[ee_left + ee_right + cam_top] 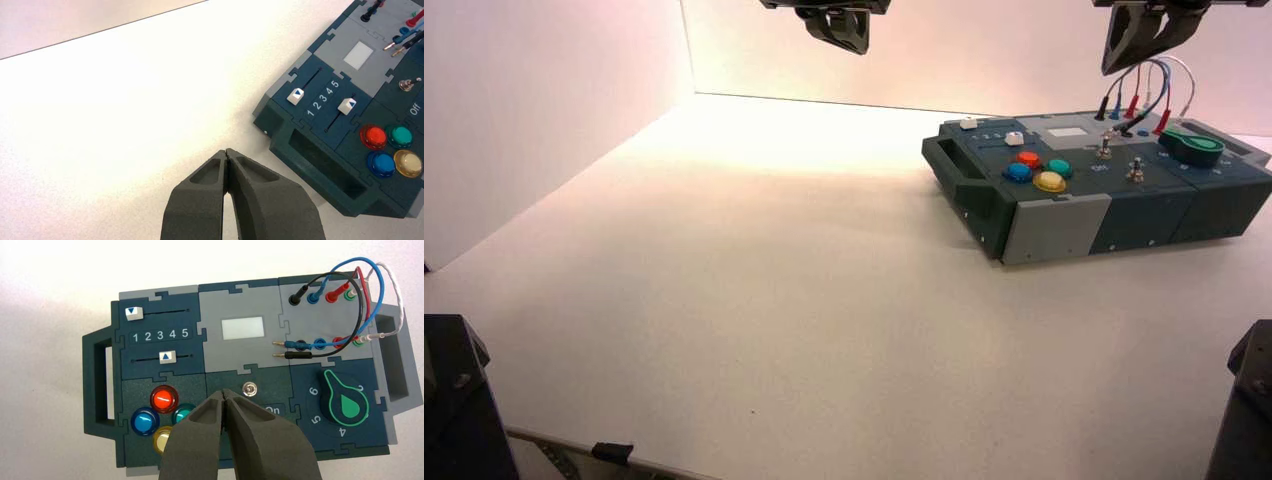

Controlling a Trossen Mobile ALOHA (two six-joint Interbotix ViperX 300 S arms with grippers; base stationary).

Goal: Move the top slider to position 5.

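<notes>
Black arm sections [462, 400] fill both lower corners of the high view, nearest its camera, well apart from the box [1064, 215]. Off the box's left side hangs the left gripper [226, 155], its pincer together with nothing between the tips; the right gripper [224, 395] is above the box, its two fingers likewise meeting and holding nothing. At the box's far left corner sits the top slider [134, 314], a small white knob at the 1 end of its slot, touched by neither gripper. The printed numbers [160, 334] run 1 to 5 between that slot and the one for the lower white slider [167, 357], which stands partway along. Toward the box's near left are the red [164, 399], blue [145, 421], green [183, 413] and yellow [162, 439] round buttons. A pale rectangular panel [243, 328] lies in the box's far middle, wires [361, 300] arch over its far right, and the green-marked knob [345, 399] is on its right side.
</notes>
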